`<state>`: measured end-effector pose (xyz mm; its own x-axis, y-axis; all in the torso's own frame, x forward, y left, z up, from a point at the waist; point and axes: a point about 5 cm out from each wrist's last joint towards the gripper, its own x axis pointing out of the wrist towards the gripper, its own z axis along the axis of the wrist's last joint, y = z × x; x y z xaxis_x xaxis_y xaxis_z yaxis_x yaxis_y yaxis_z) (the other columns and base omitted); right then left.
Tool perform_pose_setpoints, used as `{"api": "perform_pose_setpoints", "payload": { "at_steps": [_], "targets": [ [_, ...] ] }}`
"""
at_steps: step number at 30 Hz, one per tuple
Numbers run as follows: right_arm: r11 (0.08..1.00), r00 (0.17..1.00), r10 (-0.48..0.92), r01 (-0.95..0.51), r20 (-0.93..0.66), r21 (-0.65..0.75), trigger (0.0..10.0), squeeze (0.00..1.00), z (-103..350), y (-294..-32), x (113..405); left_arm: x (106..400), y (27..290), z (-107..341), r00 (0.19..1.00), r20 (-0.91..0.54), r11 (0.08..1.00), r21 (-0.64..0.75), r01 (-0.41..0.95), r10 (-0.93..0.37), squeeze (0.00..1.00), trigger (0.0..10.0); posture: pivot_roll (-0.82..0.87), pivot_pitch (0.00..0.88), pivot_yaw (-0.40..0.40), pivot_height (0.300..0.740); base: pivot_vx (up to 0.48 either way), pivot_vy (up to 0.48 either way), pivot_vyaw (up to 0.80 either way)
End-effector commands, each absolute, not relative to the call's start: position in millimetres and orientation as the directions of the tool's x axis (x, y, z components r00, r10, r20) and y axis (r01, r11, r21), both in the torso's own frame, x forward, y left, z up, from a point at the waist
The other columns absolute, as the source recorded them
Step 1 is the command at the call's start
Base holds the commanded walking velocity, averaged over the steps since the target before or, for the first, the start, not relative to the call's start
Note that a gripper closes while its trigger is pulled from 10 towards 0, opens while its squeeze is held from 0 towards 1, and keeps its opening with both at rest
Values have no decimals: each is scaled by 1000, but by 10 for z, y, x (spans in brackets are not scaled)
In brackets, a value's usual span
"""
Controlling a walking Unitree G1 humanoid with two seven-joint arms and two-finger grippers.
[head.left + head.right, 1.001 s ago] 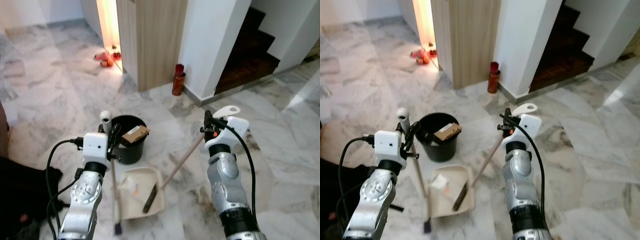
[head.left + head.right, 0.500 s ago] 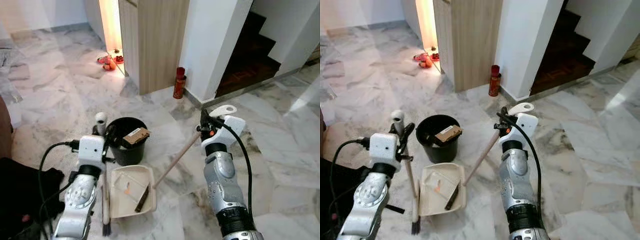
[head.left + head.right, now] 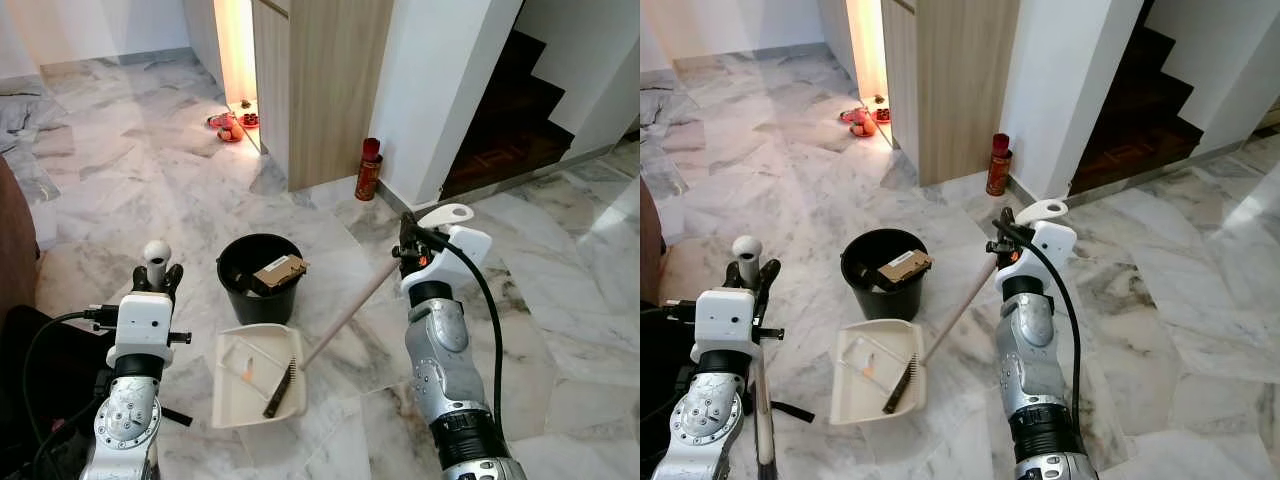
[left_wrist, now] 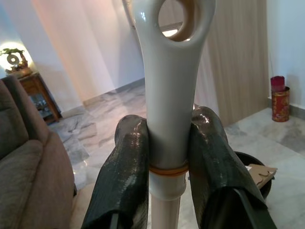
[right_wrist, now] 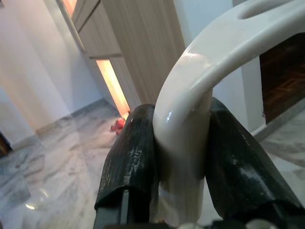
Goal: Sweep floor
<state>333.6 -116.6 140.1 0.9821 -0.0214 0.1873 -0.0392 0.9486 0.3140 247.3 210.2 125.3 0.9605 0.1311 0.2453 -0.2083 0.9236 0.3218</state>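
My right gripper (image 3: pixel 412 243) is shut on the white looped top of a dustpan's long handle (image 3: pixel 345 315). The handle slants down to the cream dustpan, with a dark brush-like piece in it, on the marble floor. A small orange scrap (image 3: pixel 247 373) lies in the pan. My left gripper (image 3: pixel 157 274) is shut on the white top of a second pole (image 3: pixel 762 400), which stands nearly upright left of the pan. In the wrist views the left fingers (image 4: pixel 125 167) and the right fingers (image 5: pixel 131 157) clamp their white handles.
A black bucket (image 3: pixel 260 305) holding a cardboard piece (image 3: pixel 279 270) stands just beyond the dustpan. A red can (image 3: pixel 369 170) sits by the white wall corner, with dark stairs (image 3: pixel 515 115) to its right. A wooden cabinet (image 3: pixel 330 80) stands behind. A black bag and cable (image 3: pixel 40 365) lie at my left.
The camera has shifted. My left gripper and its pole have turned a little. My right gripper still holds the dustpan by its handle.
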Motion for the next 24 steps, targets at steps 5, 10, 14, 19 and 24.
{"api": "perform_pose_setpoints", "payload": {
  "at_steps": [5,10,14,19,24],
  "targets": [
    [938,930,-74,-58,360,343,10000,0,1877,-1237,3333,2494,2125,1265,954,268,911,343,-228,138,0,10000,104,15,-52,740,0,0,0],
    [930,902,-74,-92,426,356,10000,0,2121,-1208,3334,2481,2108,1205,959,249,915,339,-220,138,0,10000,102,15,-51,740,0,0,0],
    [923,886,-83,-104,455,370,10000,0,2236,-1192,3329,2475,2090,1175,959,245,917,334,-219,140,0,10000,102,17,-52,740,0,0,0],
    [917,876,-104,-99,472,386,10000,0,2321,-1212,3334,2471,2038,1133,968,228,930,322,-177,106,0,10000,105,21,-57,740,0,0,0],
    [914,867,-111,-104,487,392,10000,0,2393,-1200,3360,2459,1992,1112,969,230,941,300,-158,89,0,10000,104,28,-56,740,0,0,0]
  ]
}}
